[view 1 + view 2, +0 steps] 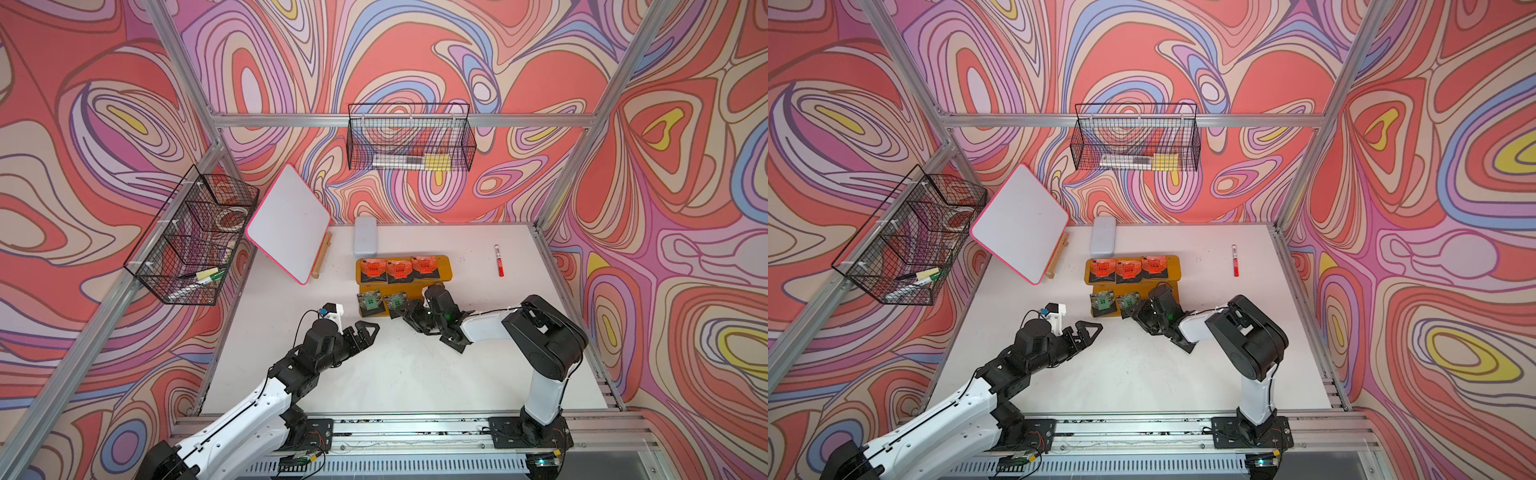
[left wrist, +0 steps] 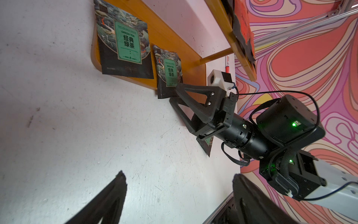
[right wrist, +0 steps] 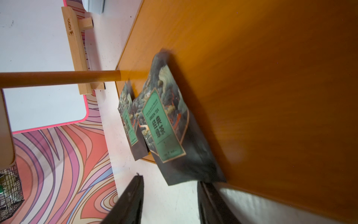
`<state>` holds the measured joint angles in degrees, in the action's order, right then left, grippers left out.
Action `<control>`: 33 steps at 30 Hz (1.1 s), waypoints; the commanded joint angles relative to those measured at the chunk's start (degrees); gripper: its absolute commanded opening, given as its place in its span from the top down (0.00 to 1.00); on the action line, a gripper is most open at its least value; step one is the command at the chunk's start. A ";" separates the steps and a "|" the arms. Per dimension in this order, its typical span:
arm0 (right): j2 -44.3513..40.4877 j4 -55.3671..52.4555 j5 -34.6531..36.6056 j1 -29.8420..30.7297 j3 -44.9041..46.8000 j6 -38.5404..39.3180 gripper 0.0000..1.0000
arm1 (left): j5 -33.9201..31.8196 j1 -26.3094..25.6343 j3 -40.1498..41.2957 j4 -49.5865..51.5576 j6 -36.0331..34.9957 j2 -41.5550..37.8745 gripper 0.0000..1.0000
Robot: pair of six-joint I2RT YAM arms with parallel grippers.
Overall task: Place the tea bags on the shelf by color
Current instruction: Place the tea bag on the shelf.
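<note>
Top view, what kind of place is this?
Probably a robot test cell: aluminium frame hung with patterned walls, a left arm and right arm bolted to a rail, staged props like the shelf.

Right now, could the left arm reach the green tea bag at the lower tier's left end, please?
Probably yes: the left gripper is open, with only bare table between it and that tea bag; the right gripper sits further along.
</note>
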<state>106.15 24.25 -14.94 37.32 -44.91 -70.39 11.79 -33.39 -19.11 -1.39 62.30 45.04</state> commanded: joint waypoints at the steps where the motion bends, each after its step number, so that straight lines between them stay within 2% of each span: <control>1: -3.09 -2.89 1.13 0.38 2.04 0.46 0.52 | 0.19 0.23 -0.40 0.36 -1.57 -0.04 0.10; 6: -9.66 -8.12 2.44 0.38 4.31 2.86 0.52 | 2.32 0.25 -0.51 -0.86 -2.58 0.05 0.05; 12: -19.42 -17.38 5.97 0.38 7.31 6.51 0.52 | 4.33 0.20 -0.65 -1.77 -3.26 0.86 0.04; 18: -28.76 -31.66 12.40 0.38 8.27 11.24 0.52 | 6.03 0.01 -0.99 -5.60 -3.02 4.60 0.04; 24: -36.11 -46.07 19.61 0.38 9.21 13.52 0.51 | 5.80 -2.54 -2.76 -8.30 -3.20 9.00 0.04; 28: -39.07 -49.69 22.35 0.30 11.18 13.79 0.47 | 5.46 -3.60 -2.86 -10.14 -2.89 11.03 0.04; 33: -38.57 -50.87 24.11 -0.43 12.55 14.46 0.44 | 5.48 -5.05 -3.03 -11.83 -2.54 13.00 0.04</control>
<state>67.44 -23.62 5.96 37.21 -33.15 -57.36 16.97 -37.65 -20.80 -10.59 60.18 57.17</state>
